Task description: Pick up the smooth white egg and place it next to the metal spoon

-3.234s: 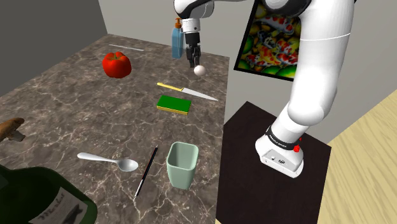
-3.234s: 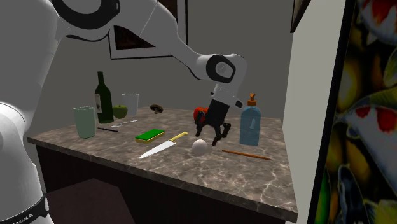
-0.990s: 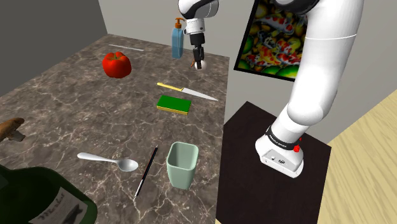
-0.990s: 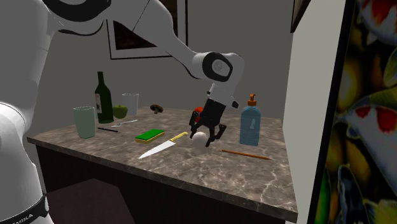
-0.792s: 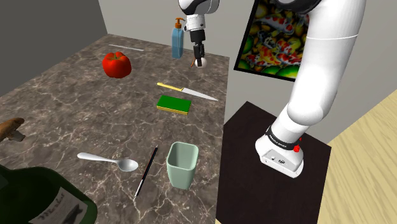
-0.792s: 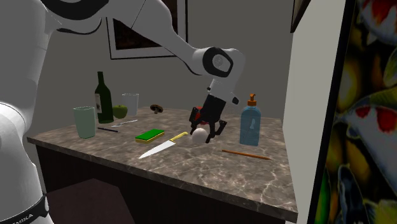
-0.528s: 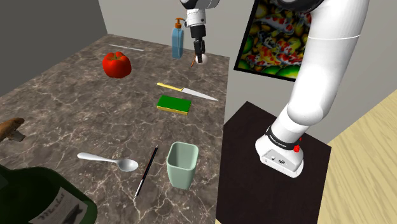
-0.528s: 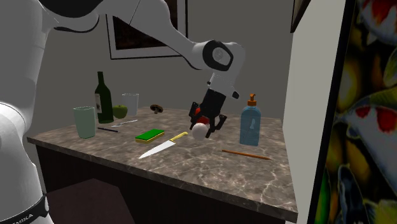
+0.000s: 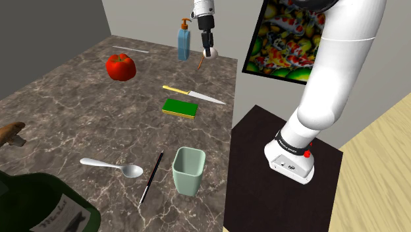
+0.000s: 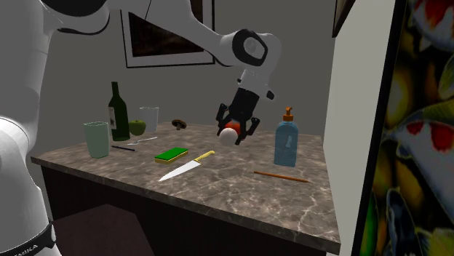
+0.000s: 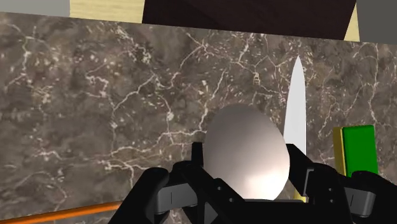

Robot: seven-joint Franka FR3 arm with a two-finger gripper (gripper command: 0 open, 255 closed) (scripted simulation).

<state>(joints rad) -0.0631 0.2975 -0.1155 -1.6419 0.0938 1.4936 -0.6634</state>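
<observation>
This looks like a home kitchen: a dark marble counter [image 9: 79, 105] carries knife [image 9: 197, 96], spoon [image 9: 109, 165], tomato [image 9: 121, 67], sponge [image 9: 180, 107] and wine bottle [image 10: 116, 113]; a fish painting [image 9: 283, 49] hangs on the grey wall [image 9: 145, 16], above pale wood flooring [image 9: 385, 171].

grey walls [image 9: 59, 26], dark marble counter [image 9: 72, 105], wooden floor [image 9: 379, 171].

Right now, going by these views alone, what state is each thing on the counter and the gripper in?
gripper: shut on the egg, raised above the counter.
egg: clasped between the fingers, off the counter.
spoon: lying flat on the counter, untouched.
cup: upright.
knife: lying flat.
soap bottle: upright, pump on.
wine bottle: upright.
</observation>
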